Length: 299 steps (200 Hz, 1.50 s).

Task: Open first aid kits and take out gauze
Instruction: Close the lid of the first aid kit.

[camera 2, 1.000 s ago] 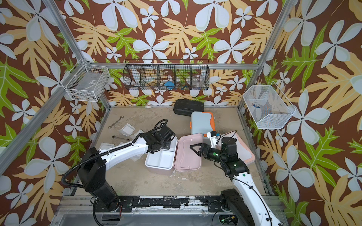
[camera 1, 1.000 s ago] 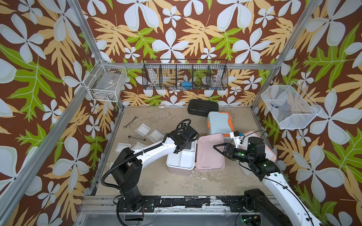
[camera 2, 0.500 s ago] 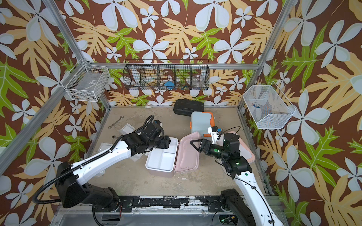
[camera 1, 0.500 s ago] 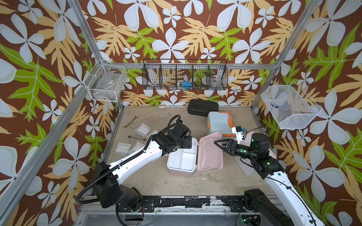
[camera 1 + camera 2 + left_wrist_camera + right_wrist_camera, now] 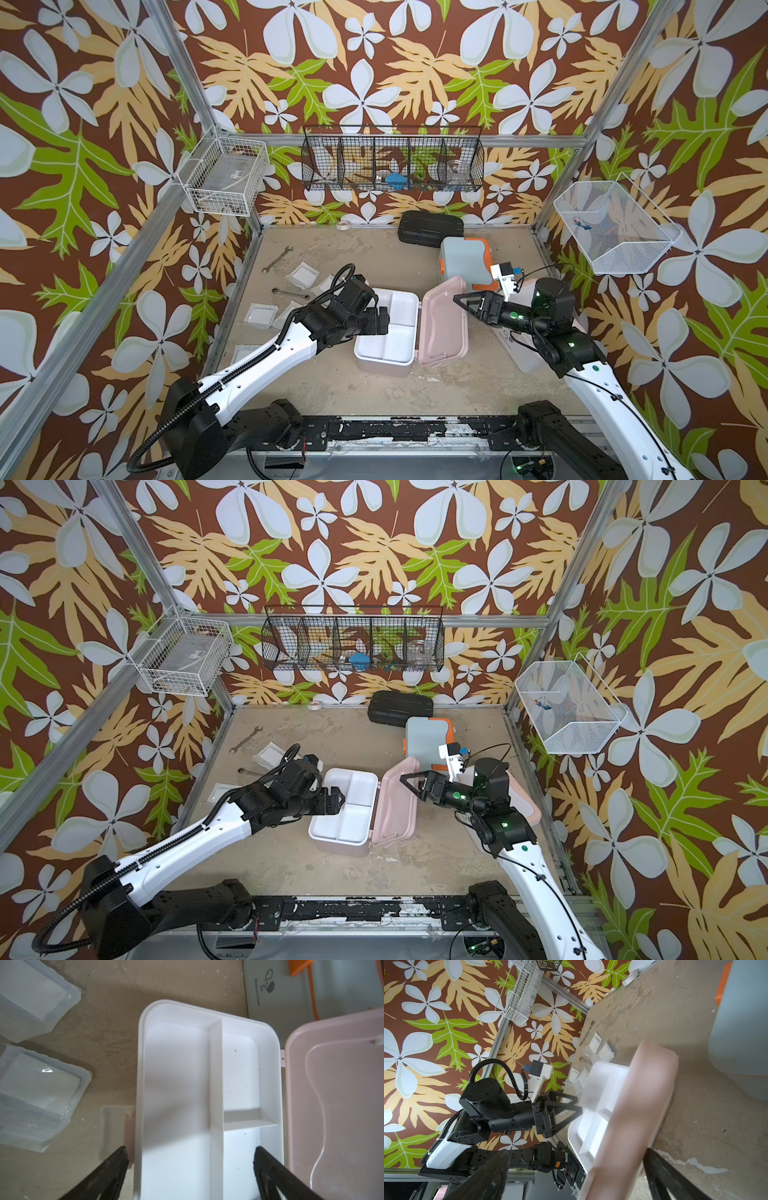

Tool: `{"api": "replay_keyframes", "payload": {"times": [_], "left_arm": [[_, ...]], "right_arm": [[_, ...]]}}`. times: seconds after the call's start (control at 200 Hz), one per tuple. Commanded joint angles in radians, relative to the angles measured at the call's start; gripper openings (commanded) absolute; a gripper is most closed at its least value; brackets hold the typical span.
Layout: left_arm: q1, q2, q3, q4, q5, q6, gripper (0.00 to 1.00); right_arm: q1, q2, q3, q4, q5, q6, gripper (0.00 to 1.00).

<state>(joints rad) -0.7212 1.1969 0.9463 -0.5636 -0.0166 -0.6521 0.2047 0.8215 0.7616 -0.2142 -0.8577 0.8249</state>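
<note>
The dusty pink first aid kit lies open mid-table, its white divided tray (image 5: 409, 299) empty and its lid (image 5: 442, 322) raised to the right. My left gripper (image 5: 384, 322) is open at the tray's left edge. In the left wrist view the gripper (image 5: 190, 1167) has one finger outside the tray wall and one inside. My right gripper (image 5: 459, 299) is open beside the lid; in its wrist view the lid (image 5: 633, 1115) stands loosely between the jaws. The light blue kit (image 5: 465, 259) stands shut behind. The white kit (image 5: 521, 357) lies under my right arm. Gauze packets (image 5: 304, 275) (image 5: 261, 314) (image 5: 41, 1093) lie on the table at left.
A flat black ribbed case (image 5: 430, 227) sits at the back wall, with a tape roll (image 5: 344, 225) to its left. Two wrenches (image 5: 277, 259) (image 5: 291, 293) lie among the gauze. Wire baskets (image 5: 226, 176) (image 5: 392, 160) (image 5: 615, 226) hang on the three walls.
My left gripper has gone from shut to open and shifted to the tray's left edge. The pink lid has tipped up from lying flat. My right gripper rose a little.
</note>
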Motion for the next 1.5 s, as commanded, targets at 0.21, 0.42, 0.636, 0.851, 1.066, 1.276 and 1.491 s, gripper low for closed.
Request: {"api": "replay_keyframes", "payload": {"times": [0.21, 0.42, 0.636, 0.851, 1.066, 1.276, 1.491], "left_arm": [[0.002, -0.027, -0.064, 0.164, 0.201, -0.055, 0.95], [0.0, -0.051, -0.094, 0.238, 0.268, -0.095, 0.95], [0.001, -0.119, -0.127, 0.273, 0.27, -0.136, 0.95], [0.017, -0.182, -0.06, 0.096, 0.053, -0.085, 0.95], [0.032, -0.234, -0.005, 0.023, -0.092, -0.069, 0.95], [0.041, -0.24, 0.021, 0.015, -0.115, -0.063, 0.95], [0.049, -0.238, 0.022, 0.019, -0.099, -0.063, 0.96]], "right_arm": [[0.063, 0.01, 0.054, 0.027, 0.038, 0.01, 1.0], [0.101, 0.022, 0.077, 0.034, 0.065, 0.02, 1.0], [0.195, 0.06, 0.103, 0.059, 0.119, 0.029, 1.0], [0.289, 0.114, 0.112, 0.081, 0.165, 0.028, 1.0], [0.395, 0.176, 0.108, 0.129, 0.206, 0.042, 1.0], [0.477, 0.232, 0.115, 0.11, 0.254, 0.022, 1.0], [0.478, 0.245, 0.176, 0.005, 0.32, -0.055, 1.0]]}}
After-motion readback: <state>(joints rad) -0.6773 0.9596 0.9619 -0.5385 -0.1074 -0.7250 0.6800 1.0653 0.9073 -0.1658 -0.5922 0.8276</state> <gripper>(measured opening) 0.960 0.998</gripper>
